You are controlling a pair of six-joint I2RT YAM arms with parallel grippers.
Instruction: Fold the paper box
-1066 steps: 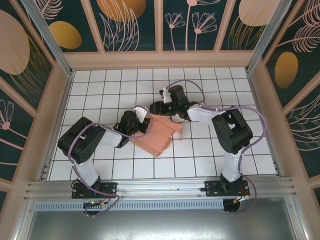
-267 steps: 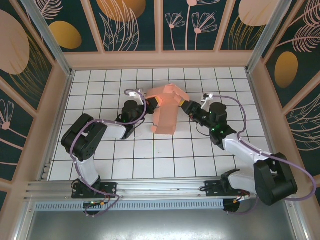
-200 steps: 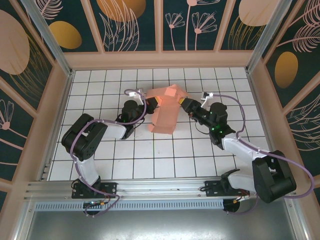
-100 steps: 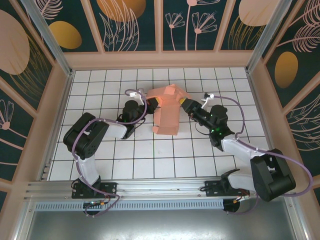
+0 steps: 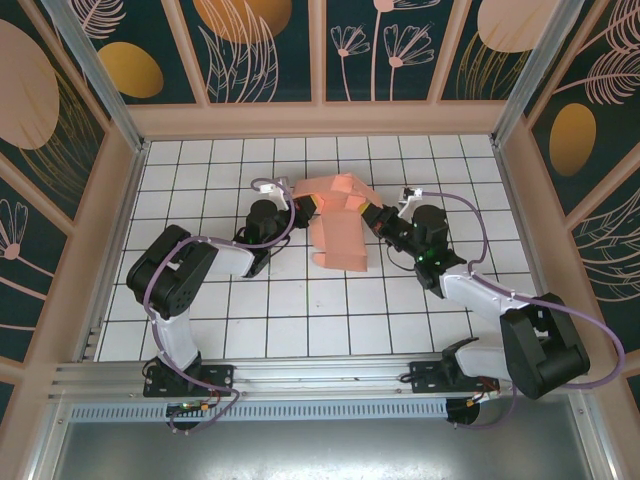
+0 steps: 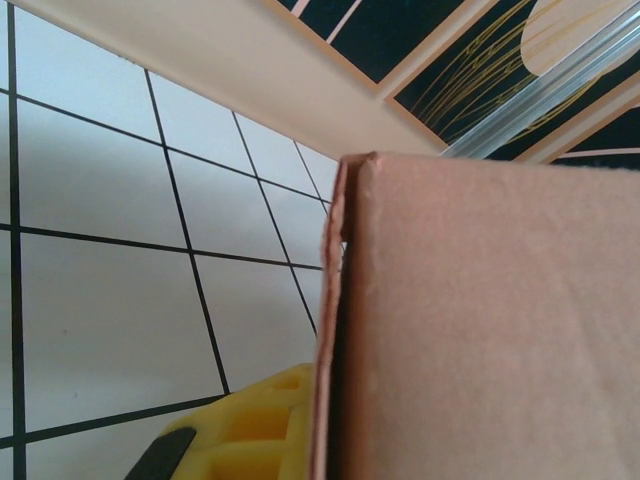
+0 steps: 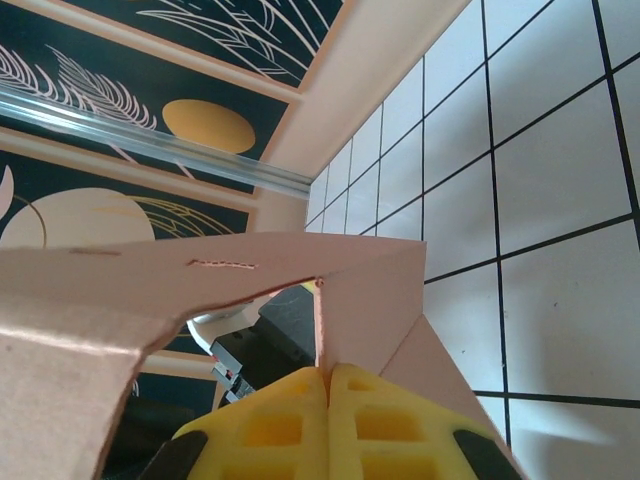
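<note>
1. Two claws, both clamped on thin card: left claw point(image 5: 300, 206) pinching the upper-left edge of the one paper box point(image 5: 338, 238), right claw point(image 5: 374, 214) pinching its upper-right flap.
2. Two yellow pads point(image 7: 270, 430) pressed together in the right wrist view, a card flap rising from between them.
3. One salmon-pink box, partly folded, spanning both claws over the far middle of the white gridded table point(image 5: 200, 165).

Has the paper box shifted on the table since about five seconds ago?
Yes. Against the tile grid, the paper box has gone toward the back wall and slightly right in the top view.
</note>
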